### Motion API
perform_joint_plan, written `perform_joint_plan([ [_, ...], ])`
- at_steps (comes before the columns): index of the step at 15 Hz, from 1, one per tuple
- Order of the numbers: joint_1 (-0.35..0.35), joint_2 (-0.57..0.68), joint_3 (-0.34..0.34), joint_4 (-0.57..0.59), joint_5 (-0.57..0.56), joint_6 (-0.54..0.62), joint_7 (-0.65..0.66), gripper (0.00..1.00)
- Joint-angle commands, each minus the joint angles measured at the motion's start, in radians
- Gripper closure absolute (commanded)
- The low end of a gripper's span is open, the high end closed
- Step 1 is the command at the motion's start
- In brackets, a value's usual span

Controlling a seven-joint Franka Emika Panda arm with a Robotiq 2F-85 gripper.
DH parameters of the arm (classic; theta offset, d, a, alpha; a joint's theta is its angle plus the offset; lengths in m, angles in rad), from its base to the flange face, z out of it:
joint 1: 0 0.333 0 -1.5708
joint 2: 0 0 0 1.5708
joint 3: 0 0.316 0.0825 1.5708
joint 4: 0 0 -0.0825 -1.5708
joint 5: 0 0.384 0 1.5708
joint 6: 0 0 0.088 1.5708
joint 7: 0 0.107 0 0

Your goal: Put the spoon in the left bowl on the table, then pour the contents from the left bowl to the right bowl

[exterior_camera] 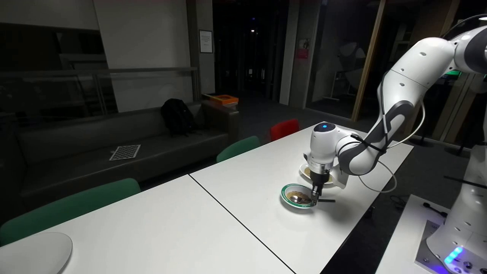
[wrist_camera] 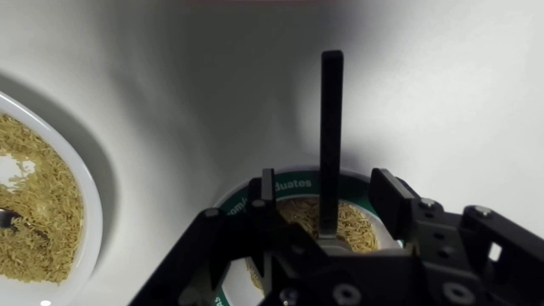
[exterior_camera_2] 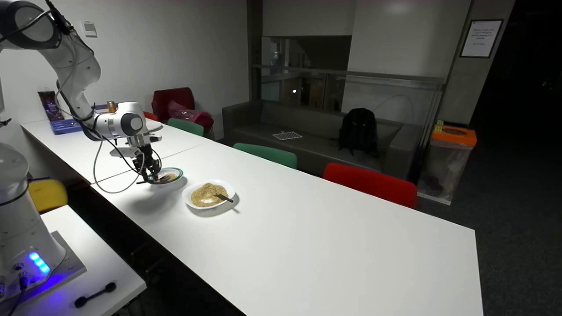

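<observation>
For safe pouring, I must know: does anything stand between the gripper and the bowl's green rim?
Yes, the spoon: its handle crosses the bowl's green rim, between the jaws of the open gripper. Nothing else visible stands there.

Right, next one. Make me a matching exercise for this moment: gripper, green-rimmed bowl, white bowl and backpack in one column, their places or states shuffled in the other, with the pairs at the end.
Column one
1. gripper
2. green-rimmed bowl
3. white bowl
4. backpack

Column two
A. cut off by the left edge of the wrist view
B. resting on the sofa
C. partly hidden by the gripper in the wrist view
D. open, straddling the dark spoon handle

Right pairs: 1-D, 2-C, 3-A, 4-B
</observation>
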Motion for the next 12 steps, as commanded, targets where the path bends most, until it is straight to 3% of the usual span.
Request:
perform_joint_plan([
  [1, 0.017, -0.037, -0.017, -0.003, 0.017, -0.036, -0.006, 0.68],
  [4, 0.012, -0.039, -0.019, -0.005, 0.023, -0.033, -0.014, 0.87],
  [6, 0.007, -0.040, -0.021, -0.008, 0.028, -0.031, -0.023, 0.92],
  [10, 0.004, -0.040, -0.022, -0.009, 0.043, -0.034, -0.031, 0.82],
  [11, 0.004, -0.039, -0.022, -0.008, 0.048, -0.034, -0.032, 0.85],
  [12, 0.004, -0.040, -0.021, -0.008, 0.054, -0.037, -0.032, 0.95],
])
